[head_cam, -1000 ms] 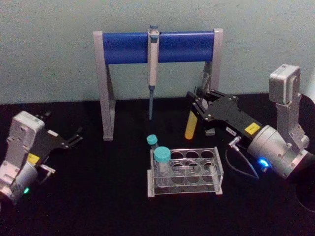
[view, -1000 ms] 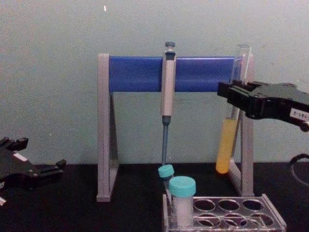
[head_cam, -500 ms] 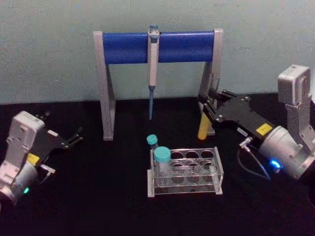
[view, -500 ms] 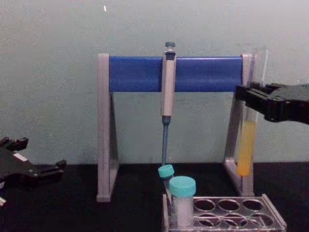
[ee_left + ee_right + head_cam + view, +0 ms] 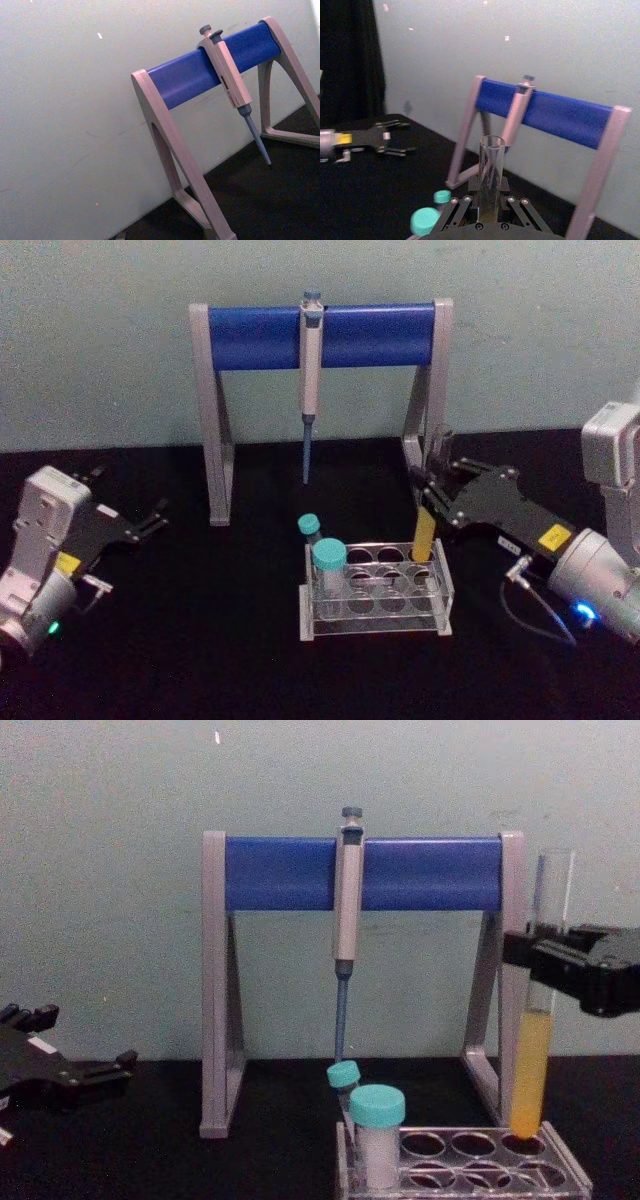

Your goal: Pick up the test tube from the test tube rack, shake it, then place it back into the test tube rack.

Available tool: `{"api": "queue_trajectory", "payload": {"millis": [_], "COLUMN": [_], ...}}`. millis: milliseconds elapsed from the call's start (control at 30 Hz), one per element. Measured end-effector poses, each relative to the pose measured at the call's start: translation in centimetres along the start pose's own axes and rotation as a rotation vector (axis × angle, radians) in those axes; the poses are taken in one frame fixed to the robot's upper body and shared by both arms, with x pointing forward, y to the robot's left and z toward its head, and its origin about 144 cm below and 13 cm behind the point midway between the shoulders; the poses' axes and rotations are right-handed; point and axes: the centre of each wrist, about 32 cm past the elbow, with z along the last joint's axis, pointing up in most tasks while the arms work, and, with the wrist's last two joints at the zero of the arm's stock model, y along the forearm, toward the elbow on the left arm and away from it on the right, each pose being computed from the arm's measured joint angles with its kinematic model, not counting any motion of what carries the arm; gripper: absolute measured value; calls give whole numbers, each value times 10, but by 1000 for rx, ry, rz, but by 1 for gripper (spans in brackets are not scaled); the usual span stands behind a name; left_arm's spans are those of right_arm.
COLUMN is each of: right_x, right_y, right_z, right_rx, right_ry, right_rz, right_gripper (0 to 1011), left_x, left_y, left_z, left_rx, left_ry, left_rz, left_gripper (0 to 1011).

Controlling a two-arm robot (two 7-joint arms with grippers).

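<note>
The right gripper [image 5: 429, 502] comes in from the right side of the bench [image 5: 220, 640], its 2 black fingers pinching the test tube [image 5: 424, 537] on the clear glass above the liquid. In the chest view this gripper [image 5: 545, 965] holds the tube [image 5: 532, 1060] upright, open mouth at the top and yellow liquid filling the lower part. The tube's round bottom sits at the mouth of the back right hole of the test tube rack [image 5: 375, 612]; whether it has entered the hole cannot be told. The transparent rack [image 5: 480, 1162] stands on the black bench near its middle, toward the front edge. At the rack's left end stand 2 teal-capped tubes, the larger [image 5: 329, 558] in front and the smaller [image 5: 309, 526] behind it. Behind the rack, toward the back edge, a grey-legged stand [image 5: 260, 337] with a blue bar carries a hanging grey-blue pipette [image 5: 310, 370]. The left gripper [image 5: 150, 518] lies low near the bench's left edge, fingers spread and holding nothing.
</note>
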Motion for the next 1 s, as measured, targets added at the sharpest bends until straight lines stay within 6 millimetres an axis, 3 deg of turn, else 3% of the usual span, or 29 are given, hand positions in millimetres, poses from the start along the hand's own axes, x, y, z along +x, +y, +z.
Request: {"api": "queue_trajectory", "payload": {"millis": [400,700,1000], "right_x": [-9,-1,9], "right_y": [15,37,42], "right_z": [-4,-6,-7], "right_rx": [30,71,70], "right_ry": [44,51,36], "right_rz": [105,107,50], "right_gripper": [233,233,233], "left_x": [0,0,0], "left_y": [0,0,0], "left_z": [0,0,0], "left_rx": [0,0,0], "left_ry": [0,0,0], "left_rz": [0,0,0], "left_gripper": [1001,1001,1001]}}
